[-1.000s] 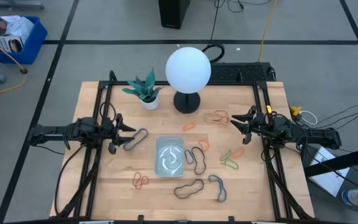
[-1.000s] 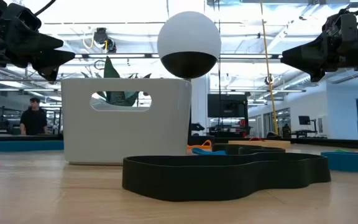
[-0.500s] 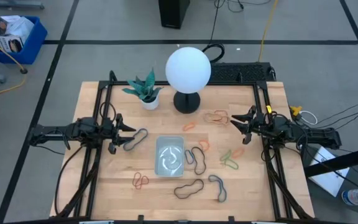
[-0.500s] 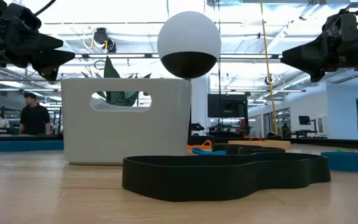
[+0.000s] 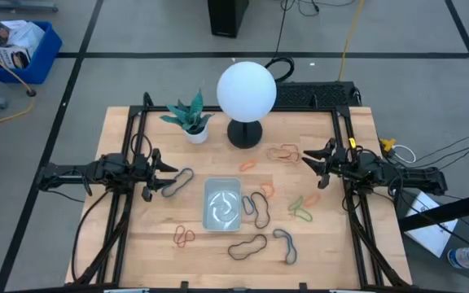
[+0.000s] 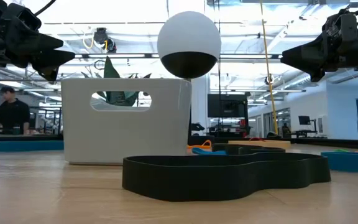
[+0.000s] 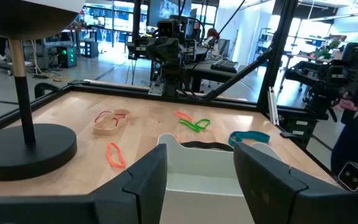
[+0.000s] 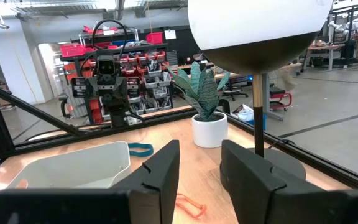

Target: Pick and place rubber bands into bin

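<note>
Both arms parked either side of the bin [image 5: 222, 203].
I see the left gripper [image 5: 159, 171] about half open, the right gripper [image 5: 309, 165] parted, both empty; rubber bands [image 5: 247, 246] lie around the bin.

the table [image 5: 161, 236] is pale wood with a matt finish. the bin [image 5: 222, 203] is opaque pale grey-white plastic. the globe [image 5: 247, 89] is smooth white.

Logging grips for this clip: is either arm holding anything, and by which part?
Nothing is held. The left gripper and right gripper both hang over the table with open, empty fingers.
</note>
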Motion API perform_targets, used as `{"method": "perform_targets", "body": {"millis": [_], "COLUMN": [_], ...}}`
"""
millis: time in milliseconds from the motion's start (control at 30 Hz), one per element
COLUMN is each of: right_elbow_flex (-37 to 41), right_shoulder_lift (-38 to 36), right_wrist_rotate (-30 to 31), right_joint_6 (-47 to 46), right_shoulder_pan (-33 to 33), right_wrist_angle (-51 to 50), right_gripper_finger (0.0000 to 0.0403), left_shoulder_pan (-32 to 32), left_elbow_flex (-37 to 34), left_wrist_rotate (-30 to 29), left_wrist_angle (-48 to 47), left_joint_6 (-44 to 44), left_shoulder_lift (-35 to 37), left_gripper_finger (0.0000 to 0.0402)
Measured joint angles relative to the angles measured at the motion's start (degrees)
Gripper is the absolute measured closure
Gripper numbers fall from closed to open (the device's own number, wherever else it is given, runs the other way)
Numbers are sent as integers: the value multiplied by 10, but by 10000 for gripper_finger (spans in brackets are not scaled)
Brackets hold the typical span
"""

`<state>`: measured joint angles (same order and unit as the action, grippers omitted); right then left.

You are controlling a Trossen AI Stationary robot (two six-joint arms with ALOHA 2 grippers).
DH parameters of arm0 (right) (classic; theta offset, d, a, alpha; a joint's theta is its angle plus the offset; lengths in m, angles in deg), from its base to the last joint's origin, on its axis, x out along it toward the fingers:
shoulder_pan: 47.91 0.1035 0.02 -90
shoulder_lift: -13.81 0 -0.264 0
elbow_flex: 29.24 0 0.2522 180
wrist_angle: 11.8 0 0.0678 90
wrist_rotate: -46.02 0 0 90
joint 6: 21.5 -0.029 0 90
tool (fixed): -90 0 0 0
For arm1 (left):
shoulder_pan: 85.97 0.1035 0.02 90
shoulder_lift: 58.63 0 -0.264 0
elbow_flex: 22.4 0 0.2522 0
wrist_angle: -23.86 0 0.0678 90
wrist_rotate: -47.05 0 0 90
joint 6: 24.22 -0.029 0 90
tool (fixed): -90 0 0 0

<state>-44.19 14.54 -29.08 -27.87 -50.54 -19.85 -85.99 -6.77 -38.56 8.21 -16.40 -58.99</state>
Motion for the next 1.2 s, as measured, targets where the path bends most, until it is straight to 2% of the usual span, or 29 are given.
{"method": "perform_targets", "body": {"millis": [267,400,567,667,933,1200], "right_elbow_flex": [0,0,0,0,0,0], "right_shoulder_lift": [0,0,0,0,0,0], "right_wrist_rotate": [0,2,2,1,1,32], "right_joint_6": [0,31,54,36,26,26], "right_shoulder_pan": [0,0,0,0,0,0], "right_wrist_angle": [0,0,0,0,0,0], "right_gripper_finger": [289,289,289,289,289,289], "left_shoulder_pan": [0,0,1,1,1,1], "left_elbow_flex": [0,0,0,0,0,0], "left_wrist_rotate": [0,0,-63,-75,-75,-75], "left_wrist_angle": [0,0,3,5,14,30], "left_joint_6": [0,-3,-104,-127,-118,-18], "left_shoulder_lift": [0,0,0,0,0,0], "left_gripper_finger": [210,210,210,210,210,210]}}
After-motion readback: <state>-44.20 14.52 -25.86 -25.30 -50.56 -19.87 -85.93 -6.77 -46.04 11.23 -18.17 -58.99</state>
